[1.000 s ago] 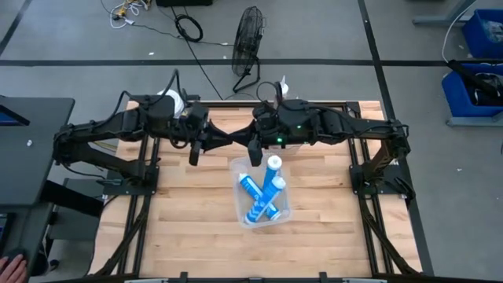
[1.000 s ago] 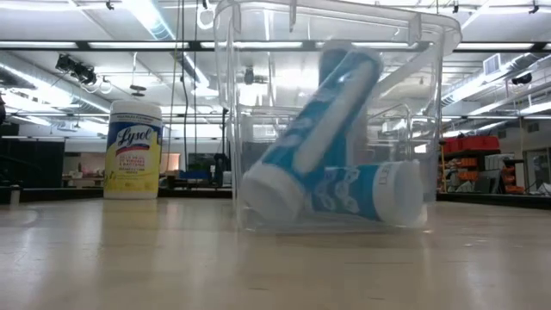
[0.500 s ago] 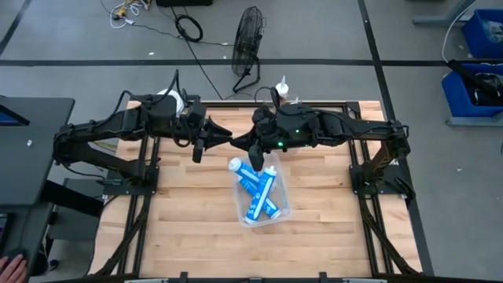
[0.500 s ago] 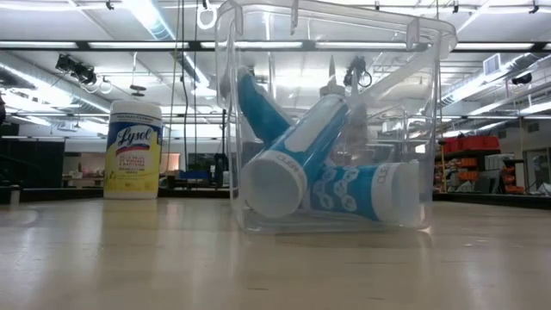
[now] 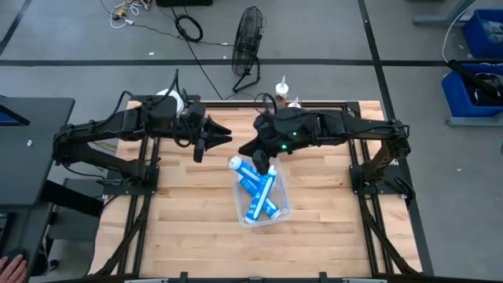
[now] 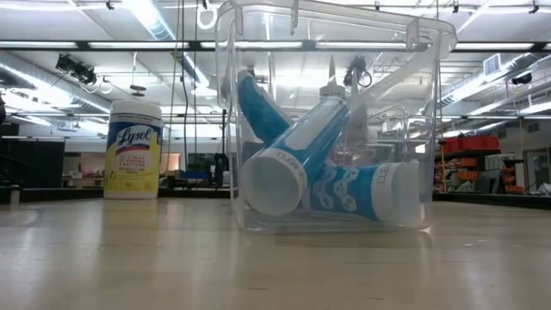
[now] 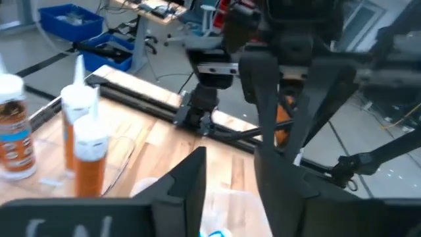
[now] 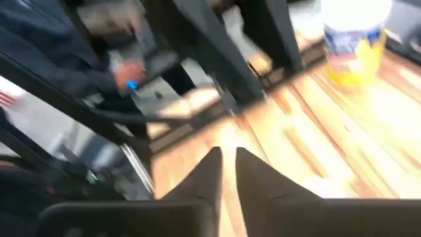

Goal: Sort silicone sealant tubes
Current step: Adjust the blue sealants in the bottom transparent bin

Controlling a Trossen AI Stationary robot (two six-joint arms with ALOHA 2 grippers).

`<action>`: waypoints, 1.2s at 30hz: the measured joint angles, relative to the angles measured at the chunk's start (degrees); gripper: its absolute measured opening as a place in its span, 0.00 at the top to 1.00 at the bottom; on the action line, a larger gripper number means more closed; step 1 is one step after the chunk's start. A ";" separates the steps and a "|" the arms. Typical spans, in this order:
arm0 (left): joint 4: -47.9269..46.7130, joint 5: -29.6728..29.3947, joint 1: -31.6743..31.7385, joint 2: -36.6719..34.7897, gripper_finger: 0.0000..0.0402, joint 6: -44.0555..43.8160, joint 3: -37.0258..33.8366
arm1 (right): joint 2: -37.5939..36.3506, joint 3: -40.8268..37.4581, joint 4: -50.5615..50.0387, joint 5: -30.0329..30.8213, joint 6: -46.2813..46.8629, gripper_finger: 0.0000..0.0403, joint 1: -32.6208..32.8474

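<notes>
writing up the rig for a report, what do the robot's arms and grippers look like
Both arms are dark, nearly black, built of jointed segments on black frames at the table's sides. The left gripper and right gripper each end in two flat, tapering dark fingers. A small green light glows on the right arm, and black cables run along both.

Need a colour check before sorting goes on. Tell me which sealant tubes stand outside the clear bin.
The orange sealant tubes, upright at the table's far edge. The blue sealant tubes, by contrast, lie piled inside the clear bin, crossing each other.
</notes>
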 joint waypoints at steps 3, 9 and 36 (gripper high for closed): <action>-3.40 0.00 1.07 -1.50 0.59 1.32 -0.14 | 0.11 -0.04 -4.85 -0.02 1.04 0.76 -0.02; -6.71 -4.47 3.90 -6.61 0.37 0.24 0.02 | 1.05 -0.09 -13.09 -0.11 0.13 0.43 0.15; -9.80 -7.65 5.83 -12.24 0.15 0.19 -0.02 | 7.34 -25.29 9.09 12.35 -13.38 0.19 2.47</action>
